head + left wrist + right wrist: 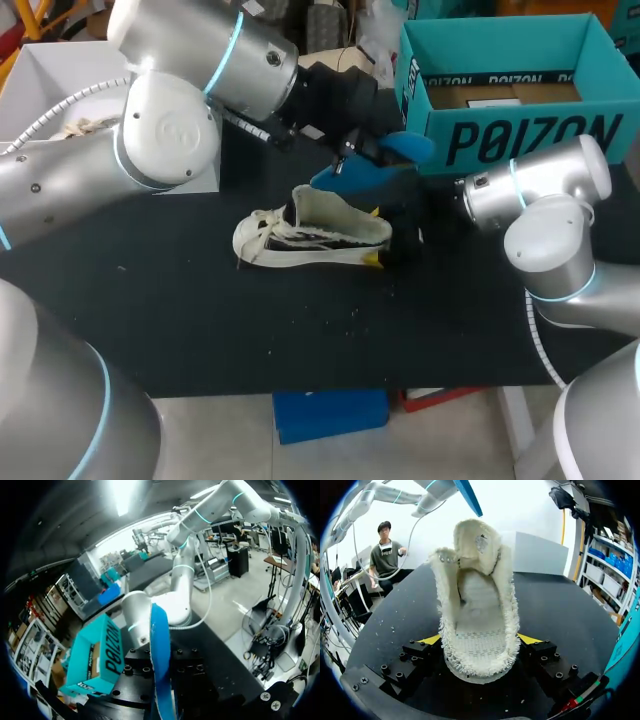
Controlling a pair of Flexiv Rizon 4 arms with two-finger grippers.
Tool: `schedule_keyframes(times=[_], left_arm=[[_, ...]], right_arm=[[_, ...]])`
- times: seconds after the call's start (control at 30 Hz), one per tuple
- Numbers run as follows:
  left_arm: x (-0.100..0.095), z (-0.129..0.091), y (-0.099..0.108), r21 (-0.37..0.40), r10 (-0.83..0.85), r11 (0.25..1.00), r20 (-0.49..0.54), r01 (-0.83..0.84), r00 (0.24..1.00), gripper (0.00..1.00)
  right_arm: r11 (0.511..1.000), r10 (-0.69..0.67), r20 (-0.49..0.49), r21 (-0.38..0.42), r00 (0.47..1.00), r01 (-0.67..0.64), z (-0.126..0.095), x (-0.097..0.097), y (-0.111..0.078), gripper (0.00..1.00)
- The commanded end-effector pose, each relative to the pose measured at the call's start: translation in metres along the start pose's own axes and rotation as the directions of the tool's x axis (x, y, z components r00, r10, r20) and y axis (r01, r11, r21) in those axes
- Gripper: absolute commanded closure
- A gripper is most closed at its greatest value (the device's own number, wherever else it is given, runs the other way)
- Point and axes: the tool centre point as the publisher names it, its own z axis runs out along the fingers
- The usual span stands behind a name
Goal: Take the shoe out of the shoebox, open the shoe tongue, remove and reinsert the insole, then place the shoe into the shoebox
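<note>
shoe (315, 235) at middle of counter (200, 330), near-left of shoebox (520, 135) | right hand (479, 642) pinching heel from both sides, steadying it | left hand (345, 165) pinching blue insole (378, 163) just above opening, likely for reinsertion

Even light falls from overhead; a ceiling lamp (121, 495) flares white in the left wrist view. The pale shoe (320, 235) and blue insole (390, 150) stand out brightly against the dark table (300, 330) (only a faint shadow lies beneath the shoe).
</note>
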Motion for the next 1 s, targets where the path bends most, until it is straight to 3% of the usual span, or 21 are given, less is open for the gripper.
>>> schedule_keyframes(times=[0.03,0.13,0.27,0.4,0.6,0.7,0.77,1.0], left_arm=[[0.002,0.001,0.003,0.023,0.003,1.0,0.007,-0.003,1.0,1.0],[0.002,0.001,0.003,0.023,0.003,1.0,0.007,-0.003,1.0,1.0],[0.027,-0.028,0.006,0.126,-0.235,0.966,0.06,0.227,0.97,1.0],[0.034,-0.051,-0.012,0.218,-0.358,0.919,0.113,0.329,0.927,1.0],[0.032,-0.074,-0.038,0.289,-0.465,0.863,0.132,0.415,0.875,1.0],[0.034,-0.081,-0.049,0.308,-0.51,0.833,0.109,0.459,0.853,1.0],[0.038,-0.083,-0.058,0.367,-0.548,0.789,0.06,0.492,0.835,1.0],[0.042,-0.085,-0.062,0.359,-0.565,0.779,0.049,0.514,0.823,1.0]], right_arm=[[1.0,0.001,0.0,0.002,1.0,-0.001,0.003,-0.001,-0.002,1.0],[1.0,0.001,0.0,0.002,1.0,-0.001,0.003,-0.001,-0.002,1.0],[1.0,0.001,0.0,0.002,1.0,-0.001,0.003,-0.001,-0.002,1.0],[1.0,0.001,0.0,0.002,1.0,-0.001,0.003,-0.001,-0.002,1.0],[1.0,0.001,0.0,0.002,1.0,-0.001,0.003,-0.001,-0.002,1.0],[1.0,0.001,0.0,0.002,1.0,-0.001,0.003,-0.001,-0.002,1.0],[1.0,0.001,0.0,0.002,1.0,-0.001,0.003,-0.001,-0.002,1.0],[1.0,0.001,0.0,0.002,1.0,-0.001,0.003,-0.001,-0.002,1.0]])
